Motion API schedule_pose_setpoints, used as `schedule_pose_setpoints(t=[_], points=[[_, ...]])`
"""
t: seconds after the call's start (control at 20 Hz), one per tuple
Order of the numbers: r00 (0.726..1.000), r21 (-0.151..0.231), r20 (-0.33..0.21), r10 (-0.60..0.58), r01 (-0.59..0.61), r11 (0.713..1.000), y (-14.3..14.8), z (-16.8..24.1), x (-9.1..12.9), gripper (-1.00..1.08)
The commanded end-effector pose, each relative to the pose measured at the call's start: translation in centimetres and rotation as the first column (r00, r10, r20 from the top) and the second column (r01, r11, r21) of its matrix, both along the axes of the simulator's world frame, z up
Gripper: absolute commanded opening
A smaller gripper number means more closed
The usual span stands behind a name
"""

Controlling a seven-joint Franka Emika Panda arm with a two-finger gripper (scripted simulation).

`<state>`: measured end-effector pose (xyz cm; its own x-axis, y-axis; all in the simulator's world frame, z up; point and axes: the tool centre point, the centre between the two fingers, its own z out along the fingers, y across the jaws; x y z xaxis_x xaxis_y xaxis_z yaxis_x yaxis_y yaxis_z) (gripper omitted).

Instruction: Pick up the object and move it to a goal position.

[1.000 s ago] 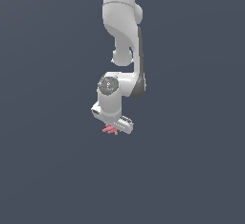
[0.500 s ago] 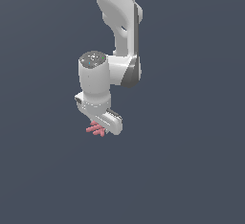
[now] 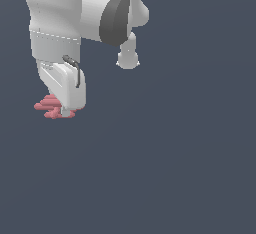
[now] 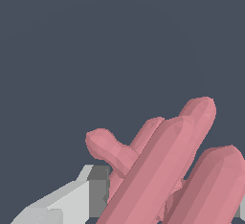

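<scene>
Exterior view: the gripper (image 3: 64,109) was clamped on the pink-red rod cluster (image 3: 49,106), which hung at its tip against plain grey — apparently lifted; no goal marker showed, so remaining travel could not be judged; the wrist view alone showed the crossed rods (image 4: 162,170) against one grey fingertip (image 4: 98,189).

No text, label, brand, number or sign can be read — not in either view; all surfaces plain.
</scene>
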<state>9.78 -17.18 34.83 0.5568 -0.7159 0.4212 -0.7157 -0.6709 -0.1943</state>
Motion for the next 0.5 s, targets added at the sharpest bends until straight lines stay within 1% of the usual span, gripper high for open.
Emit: schedule_pose_setpoints(t=[0.0,0.2,0.45], points=[[0.997,-0.013,0.057,-0.046,0.046,0.999,-1.4,4.1,-0.3,-1.00],[0.988,-0.027,0.120,-0.093,0.097,0.995,-2.9,8.6,-0.9,-1.00],[0.979,-0.035,0.163,-0.124,0.131,0.991,-3.8,11.8,-1.6,-1.00]])
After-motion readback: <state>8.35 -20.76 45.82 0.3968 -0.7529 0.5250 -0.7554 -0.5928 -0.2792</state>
